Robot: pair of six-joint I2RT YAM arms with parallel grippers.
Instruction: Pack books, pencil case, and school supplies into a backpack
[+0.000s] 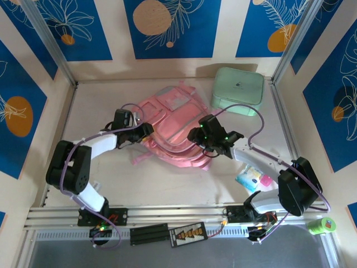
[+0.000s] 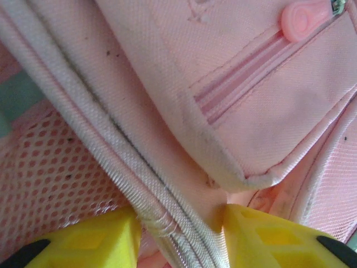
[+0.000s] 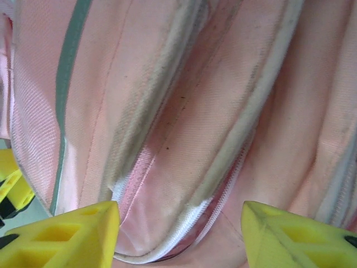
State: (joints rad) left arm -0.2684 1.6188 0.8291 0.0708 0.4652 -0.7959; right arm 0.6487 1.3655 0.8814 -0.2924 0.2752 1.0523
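The backpack (image 1: 173, 120) lies flat on the tabletop (image 1: 167, 181), a little above the middle of the top view, with both arms reaching in to its lower edge from either side. The left hand (image 1: 146, 129) sits at the pack's left edge. The right hand (image 1: 196, 135) rests on its lower right part.

In the left wrist view the left hand (image 2: 181, 215) has a thick piped seam of the backpack (image 2: 251, 111) running down between its yellow fingers (image 2: 100, 237). The fabric lies in the gap between them, and the hand is closing but not yet pinching the pack's edge. Pink mesh (image 2: 56, 167) spreads across the left of that frame, and a round pink zipper pull (image 2: 304, 19) sits at the upper right above a closed zipper.

In the right wrist view the right hand (image 3: 179, 209) has its yellow fingers (image 3: 72, 234) well apart. Folds of the backpack (image 3: 167, 111) and a white-edged zipper (image 3: 192, 215) lie between and behind them. The fabric does not fill the gap, and the hand is not clamped on anything.

A mint-green box (image 1: 238, 90) stands at the upper right of the top view, just beside the pack's top right corner. A small pale blue and pink packet (image 1: 254, 178) lies on the tabletop near the right arm at the lower right. A green tape roll (image 1: 322, 225) sits off the tabletop's lower right corner.
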